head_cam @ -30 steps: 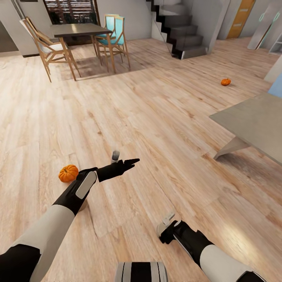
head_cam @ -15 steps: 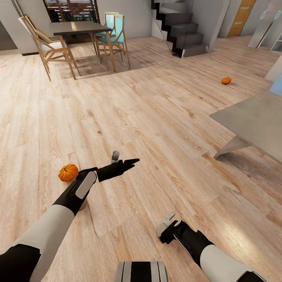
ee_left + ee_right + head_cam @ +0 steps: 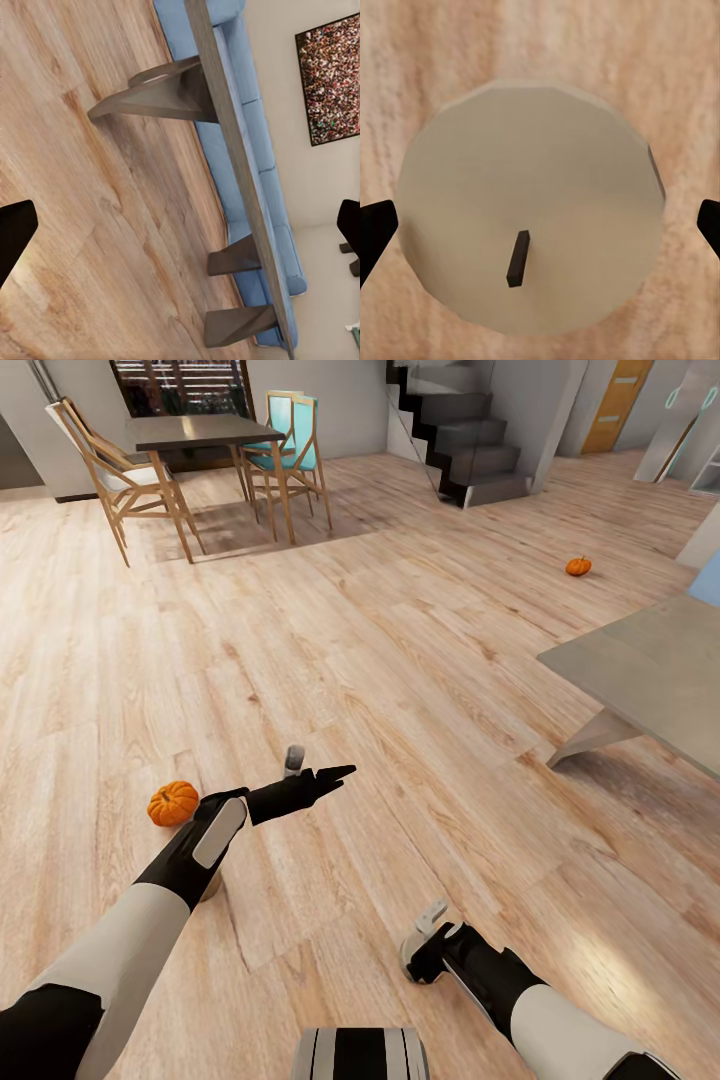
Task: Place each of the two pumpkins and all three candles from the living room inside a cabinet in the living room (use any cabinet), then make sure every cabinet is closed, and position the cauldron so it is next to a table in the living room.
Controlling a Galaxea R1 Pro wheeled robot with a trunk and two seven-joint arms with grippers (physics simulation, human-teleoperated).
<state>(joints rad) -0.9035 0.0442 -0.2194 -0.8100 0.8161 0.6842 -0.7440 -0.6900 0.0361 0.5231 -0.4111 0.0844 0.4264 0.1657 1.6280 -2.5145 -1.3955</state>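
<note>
Directly under the right gripper point(image 3: 540, 225) stood a candle point(image 3: 529, 214), seen end-on from above: a pale round disc with a short dark wick near its middle, its long axis upright on the wood floor point(image 3: 400, 660). The fingers point(image 3: 375, 232) showed as dark tips at either side of the disc, spread wider than the candle and not touching it — nothing was held. In the head view that gripper point(image 3: 420, 950) hung low over the boards, pointing down.

The left gripper point(image 3: 320, 775) reached forward, fingers point(image 3: 13, 232) wide apart and empty, facing the grey table point(image 3: 240, 165) and the blue sofa point(image 3: 247, 127) behind it. Just left of that forearm, one pumpkin point(image 3: 173, 803) sat on the floor, stem up. The second pumpkin point(image 3: 578, 566) lay far off — beyond the table point(image 3: 650, 670), near the dark staircase point(image 3: 470, 450). A dining table point(image 3: 200, 432) with wooden chairs point(image 3: 110, 475) stood at the far wall.
</note>
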